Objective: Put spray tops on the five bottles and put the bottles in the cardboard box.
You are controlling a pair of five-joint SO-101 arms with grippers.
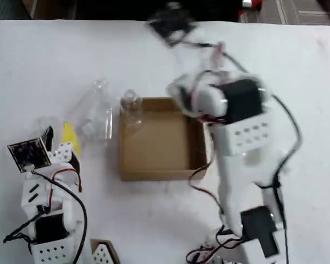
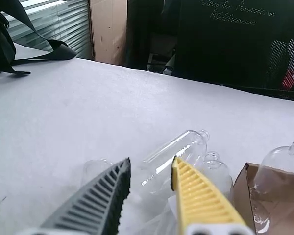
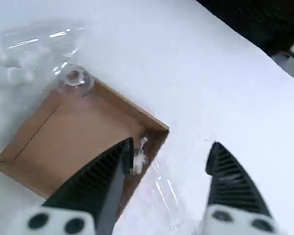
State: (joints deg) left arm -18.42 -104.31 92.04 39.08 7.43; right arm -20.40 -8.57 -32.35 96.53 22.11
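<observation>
The cardboard box (image 1: pixel 159 144) lies open in the middle of the table. One clear bottle (image 1: pixel 131 107) stands upright, with no top, at its far left corner (image 3: pixel 74 78). More clear bottles (image 1: pixel 93 114) lie on the table left of the box. My left gripper (image 2: pixel 150 166) is open, low in front of those bottles, with a lying bottle (image 2: pixel 174 151) just beyond its grey and yellow fingers. My right gripper (image 3: pixel 171 147) hangs open above the box's far right corner (image 1: pixel 179 94). Below it a faint clear shape with a white bit (image 3: pixel 138 152) shows at that corner.
The right arm's black wrist camera shows near the table's far edge. Cables run from the right arm's base (image 1: pixel 253 231) across the near right side. A black strap (image 2: pixel 34 51) lies on the far table in the left wrist view.
</observation>
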